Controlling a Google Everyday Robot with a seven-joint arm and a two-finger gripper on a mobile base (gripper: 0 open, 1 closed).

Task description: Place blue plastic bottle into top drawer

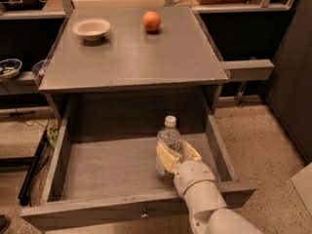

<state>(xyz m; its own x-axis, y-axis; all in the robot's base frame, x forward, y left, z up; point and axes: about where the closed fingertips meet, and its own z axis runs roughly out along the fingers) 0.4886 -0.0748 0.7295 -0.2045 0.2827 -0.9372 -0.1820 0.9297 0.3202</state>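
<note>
Claw (177, 153) | inside top drawer (105, 165), arm (201, 199) over its front panel | pinching upright blue plastic bottle (169, 136)

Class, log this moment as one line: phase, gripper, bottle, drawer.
phase: placing | gripper: inside top drawer, shut on blue plastic bottle | bottle: upright | drawer: open

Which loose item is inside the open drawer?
The clear plastic bottle with white cap, upright in the grey drawer, gripper around it; the cream bowl and orange fruit rest on the tabletop.
</note>
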